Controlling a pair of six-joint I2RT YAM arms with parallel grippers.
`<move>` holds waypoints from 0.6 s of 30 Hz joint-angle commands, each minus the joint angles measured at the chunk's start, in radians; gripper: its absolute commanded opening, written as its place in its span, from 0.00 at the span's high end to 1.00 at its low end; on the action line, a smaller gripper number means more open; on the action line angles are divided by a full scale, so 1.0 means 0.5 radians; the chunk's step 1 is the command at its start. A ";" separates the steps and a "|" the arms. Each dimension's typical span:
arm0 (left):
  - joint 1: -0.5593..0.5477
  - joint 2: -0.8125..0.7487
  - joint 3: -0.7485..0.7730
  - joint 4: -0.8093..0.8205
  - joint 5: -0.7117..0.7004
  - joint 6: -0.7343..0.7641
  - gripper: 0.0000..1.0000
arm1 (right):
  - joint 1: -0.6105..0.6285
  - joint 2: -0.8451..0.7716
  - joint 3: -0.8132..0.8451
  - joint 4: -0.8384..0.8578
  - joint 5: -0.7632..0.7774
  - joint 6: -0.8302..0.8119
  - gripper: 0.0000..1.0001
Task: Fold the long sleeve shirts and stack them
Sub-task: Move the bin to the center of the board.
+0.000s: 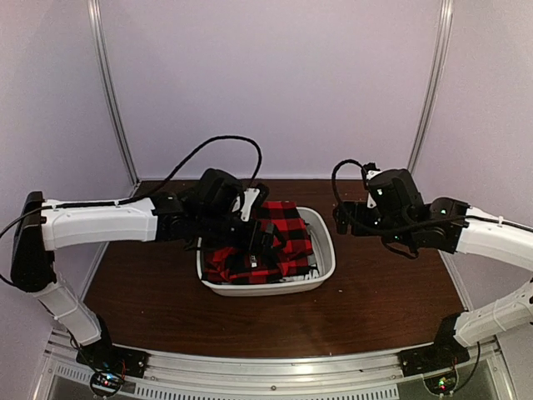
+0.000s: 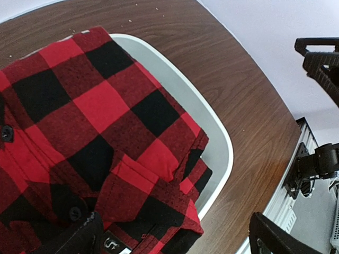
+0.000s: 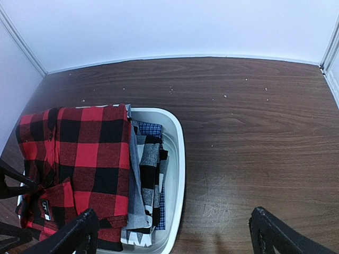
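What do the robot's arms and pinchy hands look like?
Both the left arm and the right arm have smooth white shells with chunky black joints. Thin black cables loop off the wrists: the left cable and the right cable. The left gripper and right gripper are black, each with two fingers. Tiny coloured lights glow at the bases.

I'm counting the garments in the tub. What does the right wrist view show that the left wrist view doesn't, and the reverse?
Only the right wrist view: other clothes beside the red-and-black flannel shirt, a grey, black and white piece and a blue checked one. Only the left wrist view: the shirt's black buttons and what looks like a pocket flap, close up. Both: that shirt, the white tub and the brown table.
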 commanded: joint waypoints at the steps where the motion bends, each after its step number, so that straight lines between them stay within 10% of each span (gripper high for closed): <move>1: -0.065 0.134 0.120 0.121 0.058 -0.057 0.02 | 0.006 -0.096 -0.071 -0.007 0.080 0.043 0.00; 18: -0.058 0.548 0.181 0.224 -0.094 -0.333 0.02 | 0.003 -0.130 -0.168 -0.007 0.033 0.110 0.00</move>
